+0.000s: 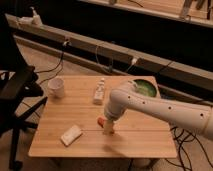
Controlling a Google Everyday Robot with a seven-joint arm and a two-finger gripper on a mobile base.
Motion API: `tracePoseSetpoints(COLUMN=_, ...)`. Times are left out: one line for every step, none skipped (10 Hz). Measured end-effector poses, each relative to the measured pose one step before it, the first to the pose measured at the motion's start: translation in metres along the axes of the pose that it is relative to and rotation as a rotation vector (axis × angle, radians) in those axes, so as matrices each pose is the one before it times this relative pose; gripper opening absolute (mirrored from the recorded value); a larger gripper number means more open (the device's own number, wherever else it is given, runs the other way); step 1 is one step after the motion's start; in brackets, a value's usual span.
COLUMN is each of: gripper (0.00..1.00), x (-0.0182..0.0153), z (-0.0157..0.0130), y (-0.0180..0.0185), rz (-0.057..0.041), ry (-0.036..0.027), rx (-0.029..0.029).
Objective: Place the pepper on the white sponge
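The pepper [101, 120] is a small orange-red thing seen against the wooden table [135, 140], near its middle. My gripper [107, 128] points down where the pepper shows. I cannot tell whether it touches or holds the pepper. The white sponge [71, 135] lies flat near the table's front left, a short way left of the gripper and apart from it. My white arm [155, 107] reaches in from the right.
A white cup [56, 87] stands at the table's back left. A small white bottle [99, 92] stands at the back middle, just behind the gripper. A green bowl [141, 89] sits at the back right. A black office chair [15, 95] stands left of the table.
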Motion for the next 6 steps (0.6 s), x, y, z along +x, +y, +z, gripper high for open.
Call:
tracePoseSetpoints(gripper=0.80, x=0.00444, z=0.00386, y=-0.00365, rz=0.01673, ry=-0.00106, rx=0.00756)
tracePoseSetpoints(gripper=0.80, x=0.00325, z=0.00488, y=-0.00464, rz=0.00628, ry=-0.00097, rx=0.00637)
tracePoseSetpoints(gripper=0.80, x=0.00196, z=0.00918, y=-0.00497, rz=-0.00013, ry=0.00133, rx=-0.00115)
tracePoseSetpoints(gripper=0.80, x=0.00221, z=0.01224, y=-0.00633, rz=-0.00874, ry=0.00358, rx=-0.00549)
tracePoseSetpoints(gripper=0.80, x=0.00027, z=0.01151, y=-0.00491, rz=-0.00865, ry=0.00043, rx=-0.00919)
tracePoseSetpoints(gripper=0.80, x=0.00385, z=0.01133, y=-0.00466, rz=-0.00037, ry=0.00151, rx=-0.01262)
